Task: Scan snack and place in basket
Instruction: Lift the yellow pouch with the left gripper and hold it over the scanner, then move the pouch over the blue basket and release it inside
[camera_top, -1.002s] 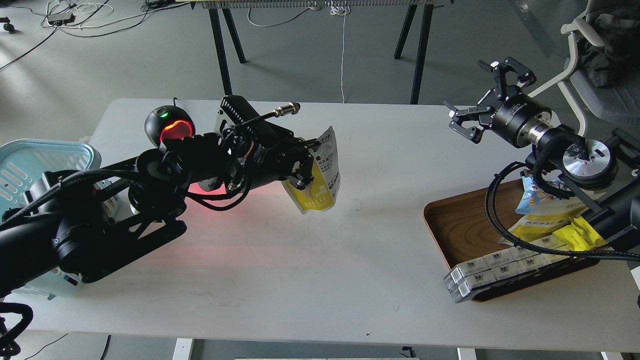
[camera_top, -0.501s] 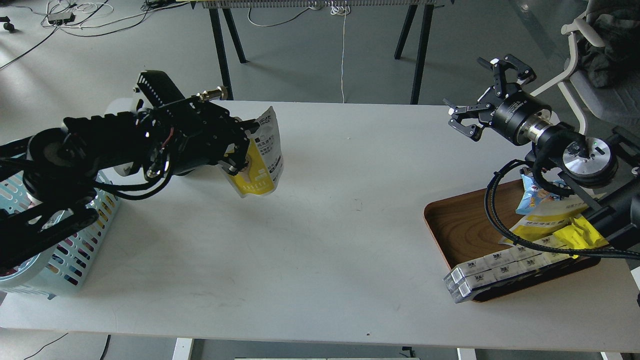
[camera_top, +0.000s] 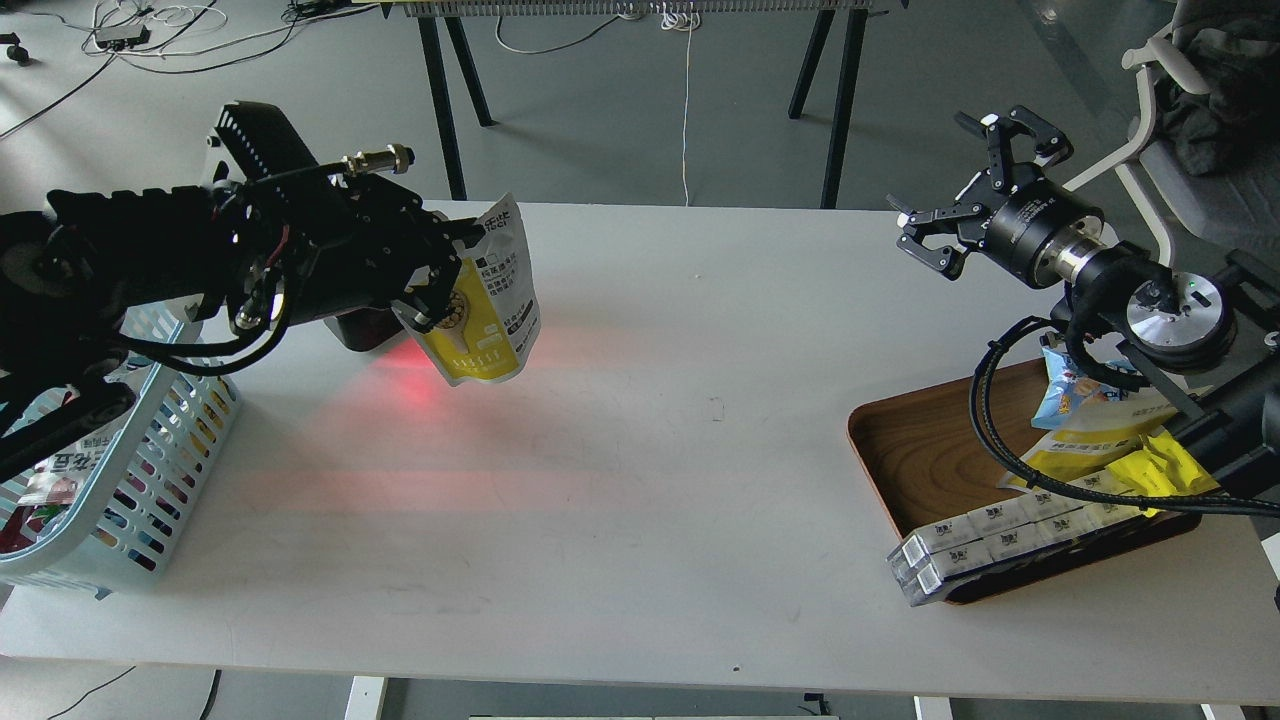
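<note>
Head view, snack pouch (camera_top: 482, 300), dark print illegible

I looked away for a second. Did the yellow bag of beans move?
Yes. The left gripper has carried the snack leftward across the table, away from the wooden tray and toward the blue basket.
</note>
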